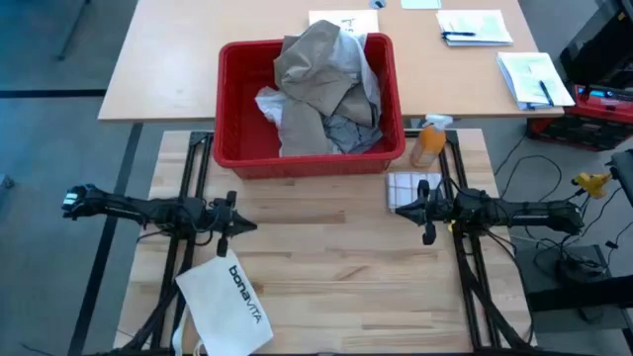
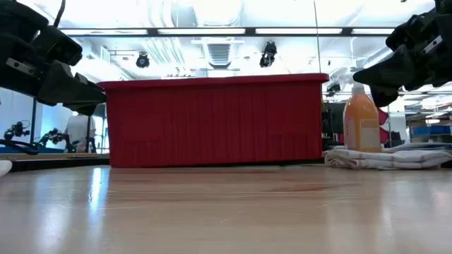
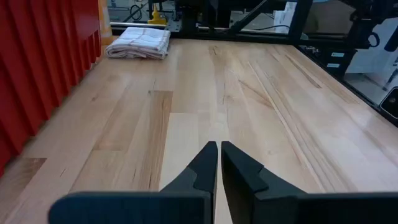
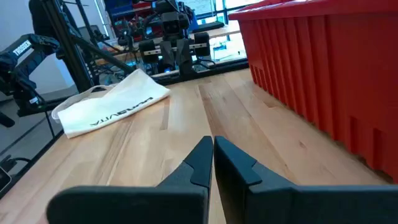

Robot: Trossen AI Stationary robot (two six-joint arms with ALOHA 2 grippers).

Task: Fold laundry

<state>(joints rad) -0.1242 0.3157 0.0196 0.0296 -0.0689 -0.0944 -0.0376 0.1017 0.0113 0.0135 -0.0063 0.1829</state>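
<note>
The laundry [image 1: 321, 89], a heap of khaki-tan, white and grey garments, lies piled in a red bin [image 1: 237, 109] at the table's far middle. In the low view the bin [image 2: 212, 120] hides the garments. My left gripper [image 1: 249, 226] hovers shut above the table's left side, its fingers [image 3: 219, 163] pointing toward the right edge. My right gripper [image 1: 401, 209] hovers shut at the right side, its fingers [image 4: 211, 158] pointing toward the left edge. Both hold nothing.
A white "bonavita" bag [image 1: 226, 304] lies at the near left. A folded checked cloth [image 1: 410, 187] and an orange bottle [image 1: 428, 143] sit right of the bin. Bare wooden tabletop [image 1: 326, 267] stretches between the arms. Papers [image 1: 475, 27] lie on the far desk.
</note>
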